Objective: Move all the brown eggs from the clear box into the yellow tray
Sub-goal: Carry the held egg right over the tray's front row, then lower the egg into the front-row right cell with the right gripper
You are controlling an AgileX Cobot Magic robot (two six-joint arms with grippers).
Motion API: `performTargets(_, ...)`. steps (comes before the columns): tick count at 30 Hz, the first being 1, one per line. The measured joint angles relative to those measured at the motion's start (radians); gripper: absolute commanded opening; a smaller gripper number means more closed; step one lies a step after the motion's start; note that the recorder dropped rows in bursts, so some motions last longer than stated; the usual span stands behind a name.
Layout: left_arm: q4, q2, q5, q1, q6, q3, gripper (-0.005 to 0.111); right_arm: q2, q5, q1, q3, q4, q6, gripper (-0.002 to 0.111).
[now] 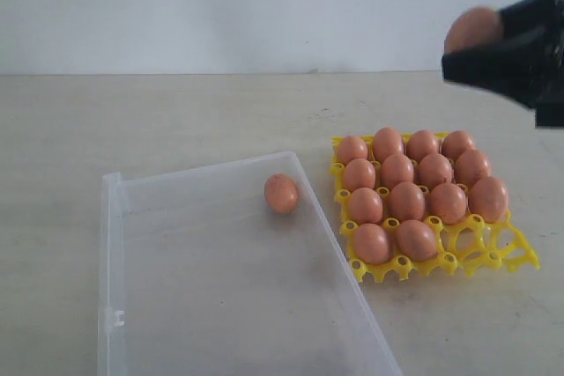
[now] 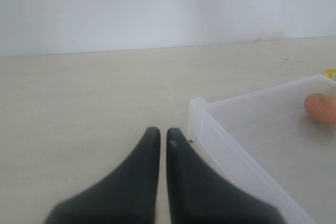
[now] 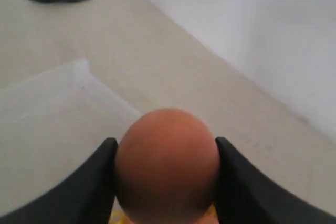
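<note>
**One egg in the air, one left in the box**

My right pincer is clamped on a brown egg, a finger on each side of the shell. It hangs high over the far right of the yellow tray. My left pincer holds nothing, tips together, high over the tabletop near a corner of the clear box.

By my count fourteen seated eggs fill the tray, and two cups at its front right stand open. A last egg lies in the box, close to the wall facing the tray. I judge the job nearly done: seat this one, fetch that one.

The open cups have bare tabletop on two sides and seated shells on the others, so I'd come straight down. The box walls are low, but the last egg lies near one.
</note>
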Motion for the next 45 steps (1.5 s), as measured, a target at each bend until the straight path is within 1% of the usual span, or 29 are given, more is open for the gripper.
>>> performTargets(2,0.000,0.000,0.000,0.000,0.000,0.000,0.004,0.017,0.033,0.026,0.069,-0.008,-0.011,0.000)
performTargets(5,0.000,0.000,0.000,0.000,0.000,0.000,0.004,0.042,0.076,0.037,0.200,-0.013,-0.049,0.000)
performTargets(7,0.000,0.000,0.000,0.000,0.000,0.000,0.004,0.052,0.075,0.037,0.276,0.018,-0.107,0.000)
performTargets(9,0.000,0.000,0.000,0.000,0.000,0.000,0.004,0.052,0.048,0.037,0.312,0.064,-0.165,0.000)
performTargets(11,0.000,0.000,0.000,0.000,0.000,0.000,0.004,0.052,0.051,0.037,0.319,0.064,-0.164,0.000)
performTargets(18,0.000,0.000,0.000,0.000,0.000,0.000,0.004,0.056,0.191,0.037,0.325,0.033,-0.121,0.000)
performTargets(22,0.000,0.000,0.000,0.000,0.000,0.000,0.004,0.062,0.340,0.037,0.325,0.067,-0.100,0.000)
performTargets(24,0.000,0.000,0.000,0.000,0.000,0.000,0.004,0.067,0.361,0.037,0.325,0.074,-0.081,0.000)
performTargets(25,0.000,0.000,0.000,0.000,0.000,0.000,0.004,0.068,0.363,0.037,0.325,0.074,-0.059,0.000)
performTargets(29,0.000,0.000,0.000,0.000,0.000,0.000,0.004,0.068,0.391,0.037,0.325,0.071,0.181,0.000)
performTargets(31,0.000,0.000,0.000,0.000,0.000,0.000,0.004,0.068,0.449,0.037,0.325,0.050,0.256,0.000)
performTargets(33,0.000,0.000,0.000,0.000,0.000,0.000,0.004,0.068,0.460,0.037,0.325,0.032,0.289,0.000)
performTargets(37,0.000,0.000,0.000,0.000,0.000,0.000,0.004,0.068,0.439,0.082,0.325,0.022,0.299,0.000)
performTargets(42,0.000,0.000,0.000,0.000,0.000,0.000,0.004,0.068,0.472,0.163,0.325,-0.008,0.299,0.000)
performTargets(45,0.000,0.000,0.000,0.000,0.000,0.000,0.004,0.068,0.518,0.185,0.325,-0.008,0.299,0.000)
